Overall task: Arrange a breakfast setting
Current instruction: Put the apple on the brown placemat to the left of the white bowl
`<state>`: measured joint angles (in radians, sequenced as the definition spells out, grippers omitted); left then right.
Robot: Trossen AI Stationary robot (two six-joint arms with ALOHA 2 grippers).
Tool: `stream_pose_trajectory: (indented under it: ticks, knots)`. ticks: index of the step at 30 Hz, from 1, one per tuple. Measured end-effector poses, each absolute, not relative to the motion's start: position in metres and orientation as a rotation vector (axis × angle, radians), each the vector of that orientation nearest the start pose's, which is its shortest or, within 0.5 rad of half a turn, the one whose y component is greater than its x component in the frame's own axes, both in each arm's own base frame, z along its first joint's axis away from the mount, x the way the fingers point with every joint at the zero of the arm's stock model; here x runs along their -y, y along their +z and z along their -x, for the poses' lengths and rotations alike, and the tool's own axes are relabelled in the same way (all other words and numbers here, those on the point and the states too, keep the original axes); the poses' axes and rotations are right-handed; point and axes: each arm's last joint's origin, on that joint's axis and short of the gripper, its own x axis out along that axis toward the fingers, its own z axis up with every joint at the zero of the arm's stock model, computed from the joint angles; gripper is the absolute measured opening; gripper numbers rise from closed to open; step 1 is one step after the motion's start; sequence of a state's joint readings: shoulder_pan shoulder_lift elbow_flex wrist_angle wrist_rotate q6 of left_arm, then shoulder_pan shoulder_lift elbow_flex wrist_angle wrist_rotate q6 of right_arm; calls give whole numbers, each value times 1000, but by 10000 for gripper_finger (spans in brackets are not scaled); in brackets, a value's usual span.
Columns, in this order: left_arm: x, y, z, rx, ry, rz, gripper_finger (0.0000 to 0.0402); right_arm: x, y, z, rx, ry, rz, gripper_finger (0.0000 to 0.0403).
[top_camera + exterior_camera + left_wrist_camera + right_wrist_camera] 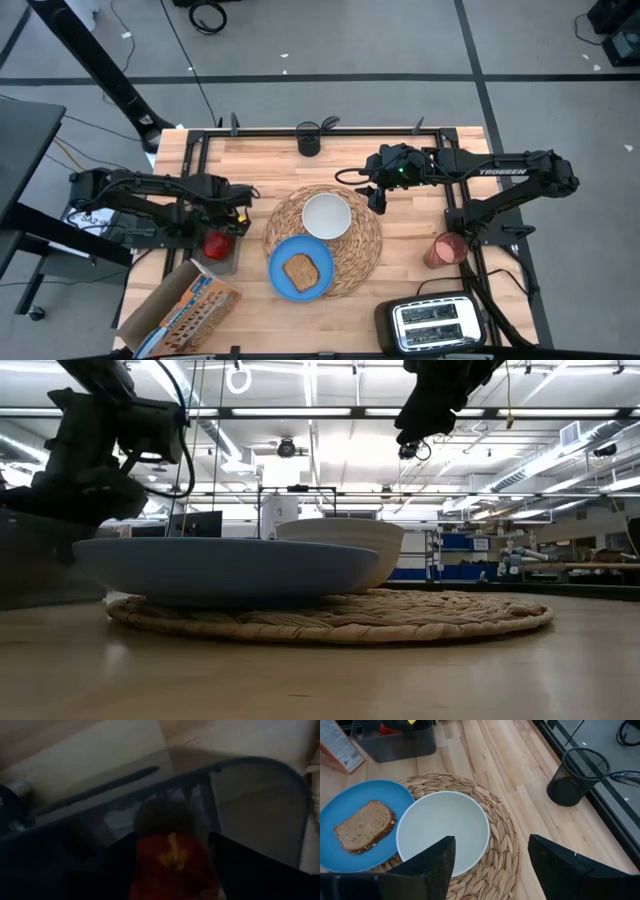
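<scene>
A round woven placemat lies mid-table. On it sit a white bowl and a blue plate bearing a toast slice. The red apple rests in a grey bin at the left. My left gripper points down over the apple, which fills the gap between its fingers. My right gripper hangs open above the placemat's far right, with nothing between its fingers. A translucent red cup stands at the right. A shiny metal piece, perhaps the spoon, sticks out of the black mesh cup. My left gripper has the red apple between its two fingers, one dark finger on each flank of the apple. The fingers come from above, pointing down. The apple still sits upright in the grey bin, stem hollow up.
A silver toaster stands at the near right corner. A cereal box lies at the near left, just in front of the bin. The black mesh cup stands at the far edge. Bare wood shows between the placemat and the red cup.
</scene>
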<state>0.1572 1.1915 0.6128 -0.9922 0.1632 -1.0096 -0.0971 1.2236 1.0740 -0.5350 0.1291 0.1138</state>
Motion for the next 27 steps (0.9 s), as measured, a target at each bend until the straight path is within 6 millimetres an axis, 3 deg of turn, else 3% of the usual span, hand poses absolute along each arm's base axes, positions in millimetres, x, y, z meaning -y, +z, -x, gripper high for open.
stream_pose_trajectory:
  ticks: [14,27]
  knots:
    - [-12,168,-159,-1461,759,962,98,29,314,-255,-676,-245,-66,244]
    - [-10,173,-159,-1489,725,915,17,28,320,-249,-654,-242,-26,244]
